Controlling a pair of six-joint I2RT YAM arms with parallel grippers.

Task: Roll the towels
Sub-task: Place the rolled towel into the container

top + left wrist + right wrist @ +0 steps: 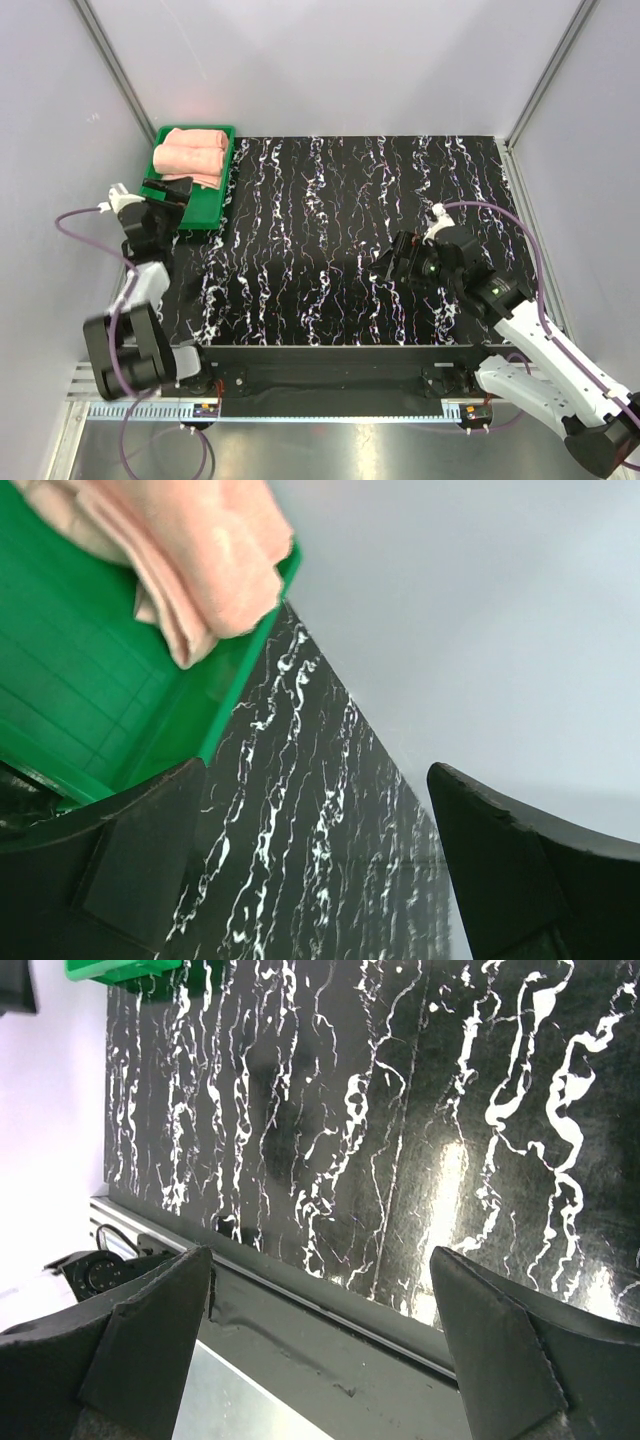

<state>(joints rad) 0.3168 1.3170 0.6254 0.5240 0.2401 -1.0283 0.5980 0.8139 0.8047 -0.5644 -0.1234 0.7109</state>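
Black, white-veined marble-pattern worktop [330, 250] is carrying a green rectangular plastic tray [205, 208] at its ten o'clock corner. Two salmon-pink terry cloth towels [192, 155] are lying rolled in the tray's twelve o'clock half. Left claw [168, 186] is hanging over the tray's six o'clock end, fingers apart, empty. Right claw [390, 265] is hovering toward four o'clock, fingers apart, empty.

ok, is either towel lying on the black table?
No, the towels both lie inside the green tray at the far left corner of the table.
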